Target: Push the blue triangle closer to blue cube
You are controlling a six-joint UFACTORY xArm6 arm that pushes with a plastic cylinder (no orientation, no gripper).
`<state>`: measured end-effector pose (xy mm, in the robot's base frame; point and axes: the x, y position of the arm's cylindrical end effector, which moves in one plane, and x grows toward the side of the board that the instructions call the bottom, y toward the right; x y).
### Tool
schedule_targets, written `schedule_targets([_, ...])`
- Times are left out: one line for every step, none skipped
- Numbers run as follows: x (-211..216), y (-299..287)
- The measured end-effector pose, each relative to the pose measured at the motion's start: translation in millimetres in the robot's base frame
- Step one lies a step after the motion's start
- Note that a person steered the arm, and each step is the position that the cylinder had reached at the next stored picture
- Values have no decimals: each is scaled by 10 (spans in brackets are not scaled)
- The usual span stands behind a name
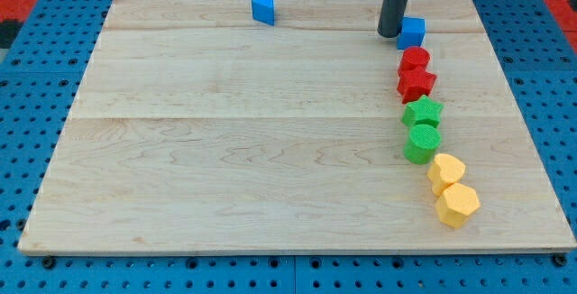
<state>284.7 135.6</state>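
Note:
The blue triangle [263,9] sits near the view's top edge of the wooden board, left of centre. The blue cube [412,32] sits at the view's upper right. My tip [389,34] rests on the board just left of the blue cube, touching or almost touching it, and far to the right of the blue triangle.
Below the blue cube a column of blocks runs down the view's right: a red cylinder [415,59], a red star [416,83], a green star [423,111], a green cylinder [421,143], and two yellow blocks [446,171] [458,204]. The wooden board [225,150] lies on a blue pegboard.

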Motion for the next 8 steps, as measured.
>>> schedule_targets([-366, -276])
schedule_targets([-582, 272])
schedule_targets([-370, 374])
schedule_targets([-54, 374])
schedule_targets([-46, 362])
schedule_targets([-653, 361])
schedule_targets([-933, 288])
schedule_targets([-848, -369])
